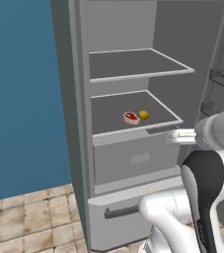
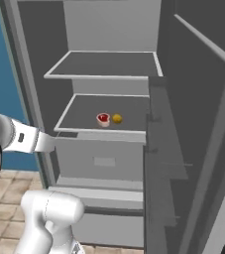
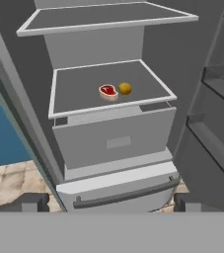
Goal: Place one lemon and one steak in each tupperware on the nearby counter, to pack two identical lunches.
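No readable text, label, brand, number or sign appears anywhere in these views; the pale rectangular patch on the drawer front (image 3: 119, 142), ahead of the gripper, is blank, and small marks on the arm are too blurred to read.

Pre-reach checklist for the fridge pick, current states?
1. Fridge door swung open, shelves exposed: ok.
2. Steak lying on the lower shelf: ok.
3. Lemon just right of the steak on that shelf; touching or apart: cannot tell.
4. Gripper open, nothing between its fingertips: ok.
5. Gripper back from the shelf, facing the fridge front, not yet at the food: ok.
6. Second lemon and second steak located: not ok, one of each seen.
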Available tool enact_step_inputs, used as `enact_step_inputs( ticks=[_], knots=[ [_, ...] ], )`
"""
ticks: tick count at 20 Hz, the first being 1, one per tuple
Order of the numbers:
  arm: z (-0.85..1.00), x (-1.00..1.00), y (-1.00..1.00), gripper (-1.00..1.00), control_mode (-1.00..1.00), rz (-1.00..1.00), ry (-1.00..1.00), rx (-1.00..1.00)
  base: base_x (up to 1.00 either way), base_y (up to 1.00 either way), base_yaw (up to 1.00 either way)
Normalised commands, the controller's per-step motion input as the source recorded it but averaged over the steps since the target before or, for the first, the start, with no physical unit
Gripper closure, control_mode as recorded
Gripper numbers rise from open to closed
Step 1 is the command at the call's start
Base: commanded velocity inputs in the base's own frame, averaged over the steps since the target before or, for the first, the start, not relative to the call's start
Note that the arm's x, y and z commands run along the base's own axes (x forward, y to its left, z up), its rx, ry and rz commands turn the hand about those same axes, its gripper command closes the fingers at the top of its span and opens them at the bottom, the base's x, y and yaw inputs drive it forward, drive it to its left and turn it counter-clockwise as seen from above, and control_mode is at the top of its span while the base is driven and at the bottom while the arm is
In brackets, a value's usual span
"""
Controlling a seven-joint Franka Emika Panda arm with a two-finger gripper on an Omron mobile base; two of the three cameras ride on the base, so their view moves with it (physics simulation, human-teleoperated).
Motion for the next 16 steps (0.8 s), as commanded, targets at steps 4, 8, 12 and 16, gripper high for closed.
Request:
enact_step_inputs(
  ticks=[4, 8, 12, 16],
  knots=[
    [0.00, 0.00, 0.00, -1.00, 1.00, 0.00, 0.00, 0.00, 0.44, -0.09, 0.00],
    [0.00, 0.00, 0.00, -1.00, 1.00, 0.00, 0.00, 0.00, 0.21, -0.16, 0.00],
    [0.00, 0.00, 0.00, -1.00, 1.00, 0.00, 0.00, 0.00, 0.03, -0.24, 0.00],
    [0.00, 0.00, 0.00, -1.00, 1.00, 0.00, 0.00, 0.00, 0.06, -0.36, 0.01]
  ],
)
